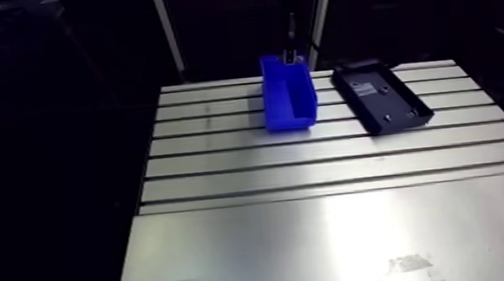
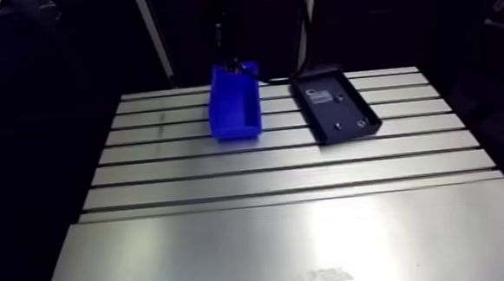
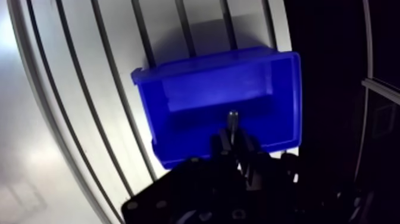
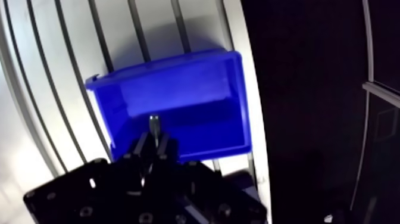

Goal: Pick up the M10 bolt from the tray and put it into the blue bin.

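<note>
M10 bolt (image 3: 233, 117) — pinched in claw (image 3: 234, 136) | over blue bin (image 3: 208, 59)

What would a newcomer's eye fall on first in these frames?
The bright blue bin stands out near the far edge of the slotted table, with a black tray lying beside it, not touching. In the wrist view the gripper hangs over the bin's open top, its fingers shut on a small metal bolt whose end sticks out toward the bin's floor.
</note>
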Controlling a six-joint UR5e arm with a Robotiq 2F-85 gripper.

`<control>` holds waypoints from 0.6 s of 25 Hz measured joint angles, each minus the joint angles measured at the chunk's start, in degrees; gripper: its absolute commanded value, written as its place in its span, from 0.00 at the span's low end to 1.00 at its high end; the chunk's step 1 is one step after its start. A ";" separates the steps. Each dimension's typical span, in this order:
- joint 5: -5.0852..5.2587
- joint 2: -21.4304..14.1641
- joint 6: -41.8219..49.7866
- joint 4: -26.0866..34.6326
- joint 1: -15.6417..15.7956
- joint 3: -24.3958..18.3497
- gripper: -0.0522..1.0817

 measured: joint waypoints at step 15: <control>0.09 3.56 0.82 -4.75 0.02 2.94 0.92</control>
